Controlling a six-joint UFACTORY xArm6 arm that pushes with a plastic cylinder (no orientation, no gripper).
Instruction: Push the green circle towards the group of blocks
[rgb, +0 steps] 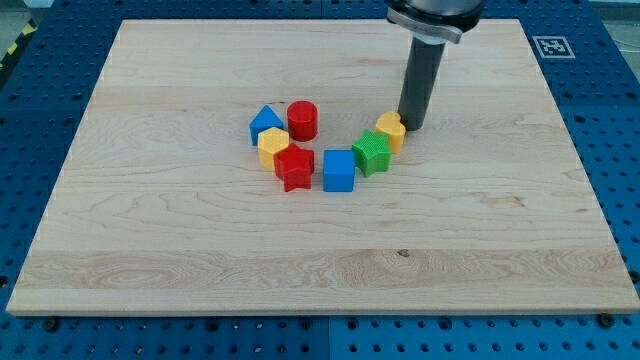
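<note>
A green block (371, 153) sits in the middle of the wooden board (180, 240); its shape is a star. It touches a yellow block (391, 131) at its upper right and a blue cube (339, 170) at its lower left. Further to the view's left lie a red star (295, 167), a yellow hexagon (272, 145), a blue block (265, 122) and a red cylinder (303, 120). Together they form an open ring. My tip (411, 126) stands right beside the yellow block, on its right, up and to the right of the green block.
The board lies on a blue perforated table (610, 120). A black-and-white marker tag (549, 46) sits at the board's top right corner. The rod's mount (432, 15) hangs above the board's top edge.
</note>
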